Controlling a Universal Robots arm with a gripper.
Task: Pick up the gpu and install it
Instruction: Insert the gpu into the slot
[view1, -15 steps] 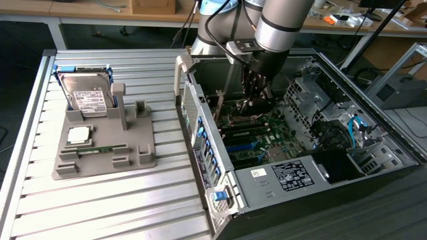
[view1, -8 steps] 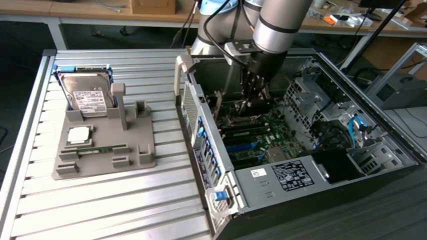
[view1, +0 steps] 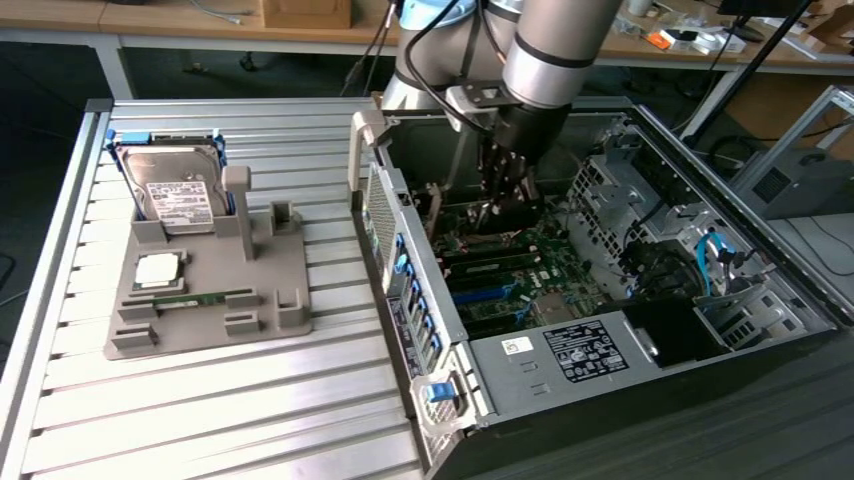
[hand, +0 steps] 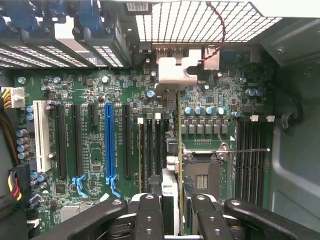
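I am reaching down into the open computer case (view1: 607, 290), my gripper (view1: 505, 200) low over the motherboard (hand: 100, 150) near the case's back wall, with my jaws clamped on the gpu (hand: 178, 150). In the wrist view the card stands on edge between my fingers (hand: 150, 215), a thin tan-green line running away from me toward its silvery metal bracket (hand: 176, 75), which sits up against the perforated rear panel (hand: 200, 22) of the case. The card hangs just beside a group of black slots and well apart from the long blue slot (hand: 109, 142) and the white slot (hand: 42, 142) that lie farther across the board; on its other side is the processor socket (hand: 202, 170) with its metal lever, and beyond that the memory slots (hand: 252, 155). Whether the card's lower edge is already touching the board I cannot tell. A thin red wire (hand: 220, 35) loops down past the rear panel near the bracket. Outside the case, toward the exterior view's left, a grey holder (view1: 200, 290) rests on the slatted metal table (view1: 240, 400), carrying a silver hard drive (view1: 171, 195) propped upright at its far end, a square processor chip (view1: 158, 268) in front of that, and a narrow green memory stick (view1: 200, 297) lying flat nearest the table's front.
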